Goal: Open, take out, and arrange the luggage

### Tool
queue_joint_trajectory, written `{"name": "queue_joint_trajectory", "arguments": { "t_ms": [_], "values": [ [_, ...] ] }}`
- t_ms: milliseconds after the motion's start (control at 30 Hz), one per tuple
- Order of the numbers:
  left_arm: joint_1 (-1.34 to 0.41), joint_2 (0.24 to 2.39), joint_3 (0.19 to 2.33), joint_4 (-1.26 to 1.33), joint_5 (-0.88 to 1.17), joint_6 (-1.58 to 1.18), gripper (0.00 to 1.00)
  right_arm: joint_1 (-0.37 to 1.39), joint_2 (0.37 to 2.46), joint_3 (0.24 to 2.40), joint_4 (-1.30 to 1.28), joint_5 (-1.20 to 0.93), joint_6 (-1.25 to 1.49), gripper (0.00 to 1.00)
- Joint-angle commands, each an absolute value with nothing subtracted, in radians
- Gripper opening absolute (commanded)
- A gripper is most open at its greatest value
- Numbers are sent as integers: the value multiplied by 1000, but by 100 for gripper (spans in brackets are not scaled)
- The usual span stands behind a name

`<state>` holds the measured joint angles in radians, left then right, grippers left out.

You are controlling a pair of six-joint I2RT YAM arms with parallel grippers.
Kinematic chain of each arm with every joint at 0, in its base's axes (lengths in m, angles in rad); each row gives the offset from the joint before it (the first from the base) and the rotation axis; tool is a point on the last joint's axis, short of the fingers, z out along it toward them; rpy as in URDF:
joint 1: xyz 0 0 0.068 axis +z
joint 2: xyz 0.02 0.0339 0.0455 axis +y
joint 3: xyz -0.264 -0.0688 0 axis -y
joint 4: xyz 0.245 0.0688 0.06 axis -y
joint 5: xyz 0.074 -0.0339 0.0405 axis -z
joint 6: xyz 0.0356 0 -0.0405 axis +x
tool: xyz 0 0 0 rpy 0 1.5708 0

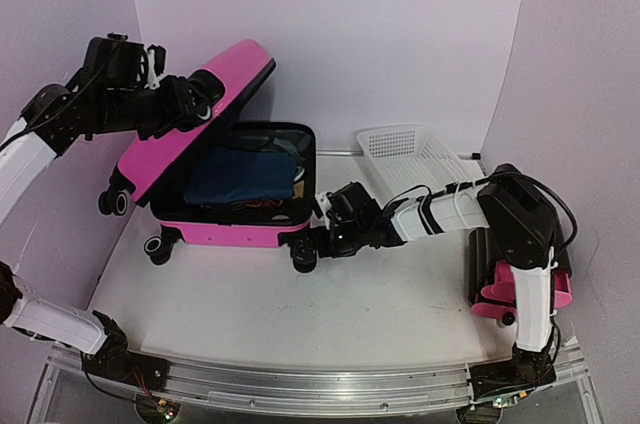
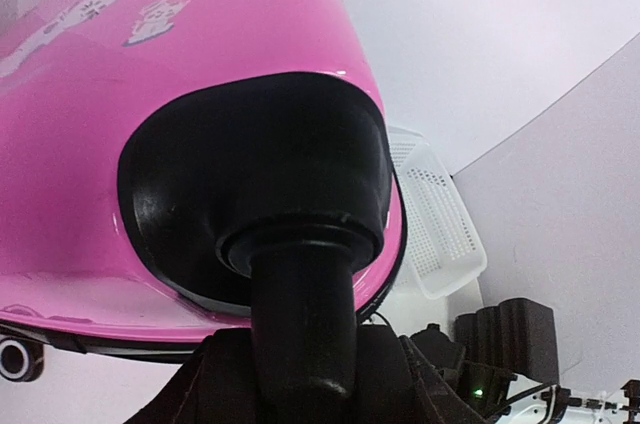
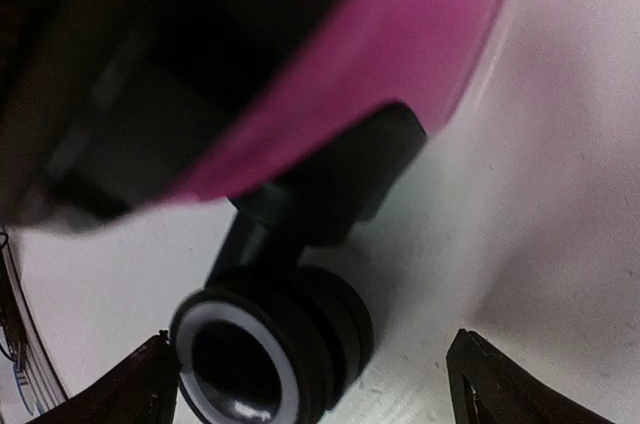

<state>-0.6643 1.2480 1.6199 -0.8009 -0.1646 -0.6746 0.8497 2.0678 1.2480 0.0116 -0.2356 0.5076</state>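
The hot-pink luggage [image 1: 232, 228] lies on the table with its lid [image 1: 190, 124] raised at a slant to the left. A dark blue cloth [image 1: 240, 179] lies inside against the black lining. My left gripper [image 1: 197, 104] is shut on the black caster wheel at the lid's free corner; in the left wrist view that wheel [image 2: 300, 314] sits between my fingers under the pink lid [image 2: 200, 34], and my left gripper [image 2: 300, 369] holds its stem. My right gripper [image 1: 315, 241] is open at the luggage's front right wheel [image 1: 303, 258]. In the right wrist view the wheel [image 3: 255, 349] sits between my right gripper's [image 3: 315, 384] spread fingertips.
A white mesh basket [image 1: 410, 149] lies behind the right arm, also in the left wrist view [image 2: 435, 214]. A small black ribbed object with pink parts [image 1: 492, 289] stands at the right by the right arm. Two more wheels [image 1: 158, 244] stick out at the luggage's left. Purple walls enclose the table.
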Motion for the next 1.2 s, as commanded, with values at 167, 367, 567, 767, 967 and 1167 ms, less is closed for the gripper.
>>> {"name": "queue_joint_trajectory", "arguments": {
  "t_ms": [167,367,567,767,967,1167],
  "values": [
    [-600,1097,1658,-831,-394,-431,11,956,2179,1400,130,-61,495,72],
    [-591,1077,1664,-852,-635,-321,7,1009,2243,1443,129,73,512,61],
    [-581,1092,1687,-836,-833,-182,6,1035,2285,1492,129,73,521,55],
    [-553,1056,1600,-673,-929,-8,4,1072,2296,1488,200,101,531,51],
    [-524,1012,1491,-550,-1014,123,7,1096,2305,1458,330,90,566,45],
    [-517,935,1343,-299,-1096,307,21,1110,2309,1447,389,92,586,43]
  ]
}}
